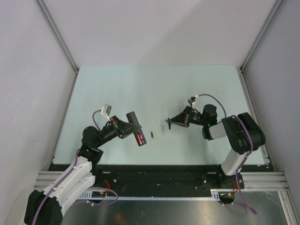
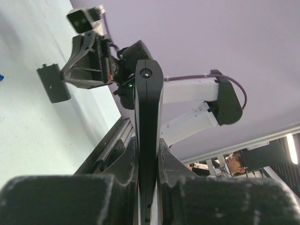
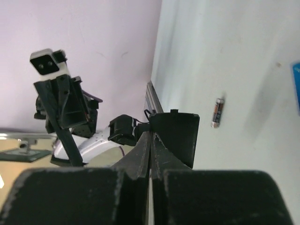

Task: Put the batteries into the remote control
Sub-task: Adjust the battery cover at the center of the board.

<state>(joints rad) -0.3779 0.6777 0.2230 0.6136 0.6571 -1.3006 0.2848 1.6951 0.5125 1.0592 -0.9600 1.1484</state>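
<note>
My left gripper [image 1: 127, 125] is shut on the black remote control [image 1: 135, 127] and holds it off the table. In the left wrist view the remote [image 2: 148, 108] stands edge-on between the fingers [image 2: 174, 164]. The open compartment at its near end shows a red-orange battery [image 1: 139, 138]. Another dark battery [image 1: 153, 135] with pale tips lies loose on the mat just right of the remote, and the right wrist view shows this battery [image 3: 217, 112] too. My right gripper [image 1: 172, 123] is shut on the small black back panel [image 3: 176, 138], held above the table; the left wrist view shows that panel [image 2: 52, 83].
A small blue object [image 1: 167, 123] lies on the pale green mat [image 1: 154, 89] under the right gripper's tip. White walls enclose the mat on three sides. A black rail [image 1: 159, 176] runs along the near edge.
</note>
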